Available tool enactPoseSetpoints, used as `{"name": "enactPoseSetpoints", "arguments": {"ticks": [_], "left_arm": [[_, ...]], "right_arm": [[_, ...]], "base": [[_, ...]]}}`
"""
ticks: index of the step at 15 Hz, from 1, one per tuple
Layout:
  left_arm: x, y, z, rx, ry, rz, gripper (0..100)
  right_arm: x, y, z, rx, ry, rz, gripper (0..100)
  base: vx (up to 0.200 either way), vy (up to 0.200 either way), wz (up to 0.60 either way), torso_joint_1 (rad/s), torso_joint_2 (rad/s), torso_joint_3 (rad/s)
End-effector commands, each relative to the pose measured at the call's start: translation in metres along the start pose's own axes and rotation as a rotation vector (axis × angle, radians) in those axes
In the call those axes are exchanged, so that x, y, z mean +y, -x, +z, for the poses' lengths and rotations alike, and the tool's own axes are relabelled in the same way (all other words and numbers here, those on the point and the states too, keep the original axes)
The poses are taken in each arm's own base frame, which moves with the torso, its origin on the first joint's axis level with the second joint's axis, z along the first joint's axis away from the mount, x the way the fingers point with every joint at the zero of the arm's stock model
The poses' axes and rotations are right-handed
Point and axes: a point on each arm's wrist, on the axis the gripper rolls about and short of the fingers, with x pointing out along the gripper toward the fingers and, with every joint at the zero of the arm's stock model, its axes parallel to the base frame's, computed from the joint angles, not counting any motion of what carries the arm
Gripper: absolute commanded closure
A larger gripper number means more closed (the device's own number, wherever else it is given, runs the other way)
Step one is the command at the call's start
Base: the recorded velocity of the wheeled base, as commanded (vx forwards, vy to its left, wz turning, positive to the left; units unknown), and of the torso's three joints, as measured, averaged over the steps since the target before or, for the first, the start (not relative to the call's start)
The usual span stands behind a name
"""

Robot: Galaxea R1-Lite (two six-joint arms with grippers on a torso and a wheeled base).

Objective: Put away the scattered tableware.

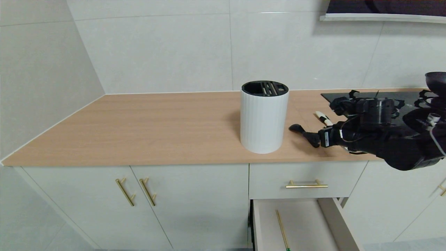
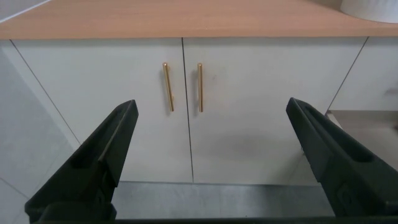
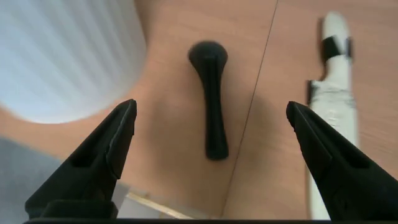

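A black spoon-like utensil (image 3: 210,99) lies flat on the wooden counter (image 1: 156,129), just right of the white ribbed utensil holder (image 1: 264,118) with its black slotted top. A white-handled utensil (image 3: 334,112) lies a little further right (image 1: 324,118). My right gripper (image 3: 211,180) hovers low over the black utensil (image 1: 299,129), open, its fingers (image 3: 102,165) spread wide on either side of the handle and holding nothing. In the head view the right gripper (image 1: 317,138) sits at the utensil's near end. My left gripper (image 2: 211,171) is open and holds nothing, down in front of the cabinet doors.
A black cooktop (image 1: 369,96) lies at the counter's right end. Below the counter a drawer (image 1: 296,223) stands pulled out with a chopstick (image 1: 282,230) inside. Cabinet doors with gold handles (image 2: 183,87) face the left gripper. Tiled walls close off the back and left.
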Motion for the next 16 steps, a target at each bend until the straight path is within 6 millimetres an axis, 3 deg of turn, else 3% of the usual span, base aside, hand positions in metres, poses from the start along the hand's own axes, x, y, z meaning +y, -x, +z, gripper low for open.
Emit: {"name": "enactPoseSetpoints", "arguments": {"ticks": [1,5,13,14,16], "left_arm": [[0.0,0.0,0.0,0.001,0.0,0.001,0],[0.0,0.0,0.0,0.001,0.0,0.001,0],[0.0,0.0,0.0,0.001,0.0,0.001,0],[0.0,0.0,0.0,0.001,0.0,0.001,0],[0.0,0.0,0.0,0.001,0.0,0.001,0]], "right_arm": [[-0.001,-0.022,-0.029,0.077,-0.011,0.019,0],[-0.001,-0.032,-0.038,0.099,-0.014,0.023,0],[-0.002,-0.036,-0.036,0.067,-0.012,0.011,0],[-0.002,-0.037,-0.037,0.069,-0.012,0.012,100],[-0.002,-0.037,-0.037,0.069,-0.012,0.012,100]], "base": [[0.0,0.0,0.0,0.0,0.0,0.0],[0.0,0.0,0.0,0.0,0.0,0.0],[0.0,0.0,0.0,0.0,0.0,0.0],[0.0,0.0,0.0,0.0,0.0,0.0],[0.0,0.0,0.0,0.0,0.0,0.0]]}}
